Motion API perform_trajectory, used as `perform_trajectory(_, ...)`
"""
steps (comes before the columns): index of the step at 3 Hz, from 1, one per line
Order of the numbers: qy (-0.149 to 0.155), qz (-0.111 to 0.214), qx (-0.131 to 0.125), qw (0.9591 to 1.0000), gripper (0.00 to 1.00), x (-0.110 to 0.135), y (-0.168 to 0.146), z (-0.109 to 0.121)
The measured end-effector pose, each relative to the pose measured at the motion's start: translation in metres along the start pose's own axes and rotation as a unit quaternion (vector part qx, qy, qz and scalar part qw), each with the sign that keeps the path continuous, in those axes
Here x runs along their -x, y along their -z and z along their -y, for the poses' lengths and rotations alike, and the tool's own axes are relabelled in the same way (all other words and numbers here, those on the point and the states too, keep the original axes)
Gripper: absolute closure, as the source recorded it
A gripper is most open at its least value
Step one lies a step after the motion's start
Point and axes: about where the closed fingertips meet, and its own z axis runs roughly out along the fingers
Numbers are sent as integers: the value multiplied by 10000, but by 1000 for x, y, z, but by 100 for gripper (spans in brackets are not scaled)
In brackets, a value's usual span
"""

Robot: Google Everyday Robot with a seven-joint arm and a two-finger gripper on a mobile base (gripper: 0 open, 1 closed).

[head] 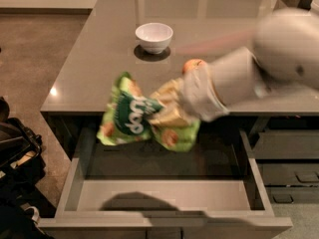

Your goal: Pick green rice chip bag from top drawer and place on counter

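The green rice chip bag (130, 114) hangs in the air at the counter's front edge, above the back of the open top drawer (164, 195). My gripper (167, 109) is shut on the bag's middle, with the arm reaching in from the right. The bag is crumpled, its dark green patch facing me. The counter (99, 59) lies just behind and below the bag. The drawer is pulled out and nothing shows inside it.
A white bowl (154, 36) stands on the counter behind the bag. An orange-red fruit (191, 64) sits on the counter, partly hidden by my arm. Narrower drawers (286, 153) are at the right. A dark bag (15, 148) lies on the floor at the left.
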Motion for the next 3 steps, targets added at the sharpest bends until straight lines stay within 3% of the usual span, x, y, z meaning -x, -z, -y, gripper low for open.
perform_trajectory(1, 672, -45, 664, 9955, 100, 48, -21, 32)
perform_trajectory(2, 1106, 273, 1311, 9848, 100, 83, -65, 64)
perform_trajectory(3, 1445, 579, 1422, 9775, 100, 127, -82, 76)
